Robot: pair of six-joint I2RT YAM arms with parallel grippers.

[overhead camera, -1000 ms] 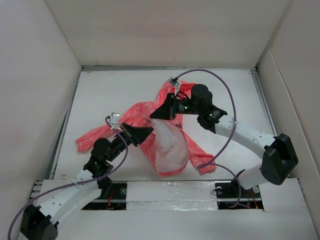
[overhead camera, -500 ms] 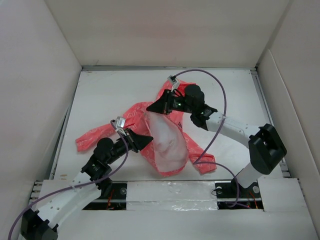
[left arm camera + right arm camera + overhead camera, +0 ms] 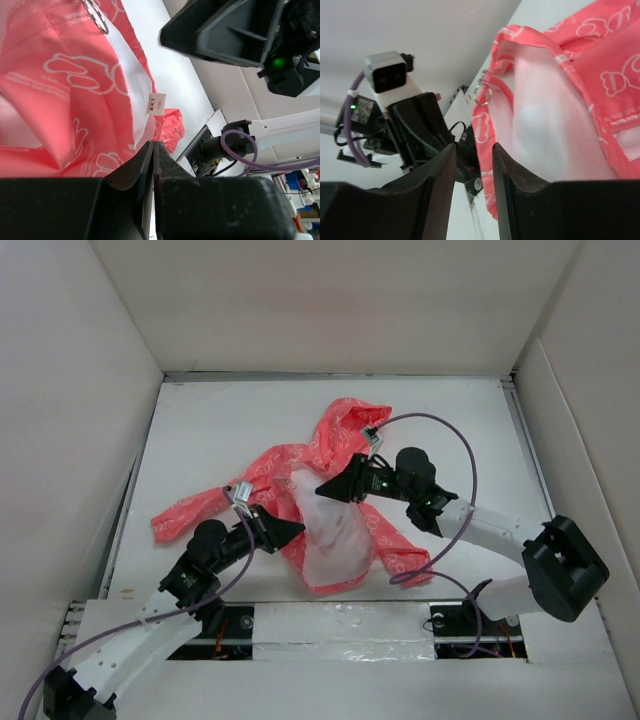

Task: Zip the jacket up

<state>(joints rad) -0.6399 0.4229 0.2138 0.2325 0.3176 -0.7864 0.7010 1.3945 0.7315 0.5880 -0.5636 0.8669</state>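
Note:
The coral-pink jacket lies crumpled mid-table, front open, with its pale lining facing up. Its hood points to the far side and one sleeve stretches left. My left gripper is shut at the lining's left edge; in the left wrist view its jaws meet with no fabric seen between them, the jacket and a small white tag beyond. My right gripper hovers open over the lining's far edge. Its gap is empty, the jacket and a metal ring ahead.
White walls box in the table on the left, far and right sides. Purple cables loop above the right arm and along the left arm. A taped strip runs along the near edge between the arm bases.
My right gripper has come back from the hood toward the near side and opened, letting go of the jacket's edge. The left gripper stayed shut and drifted slightly nearer.

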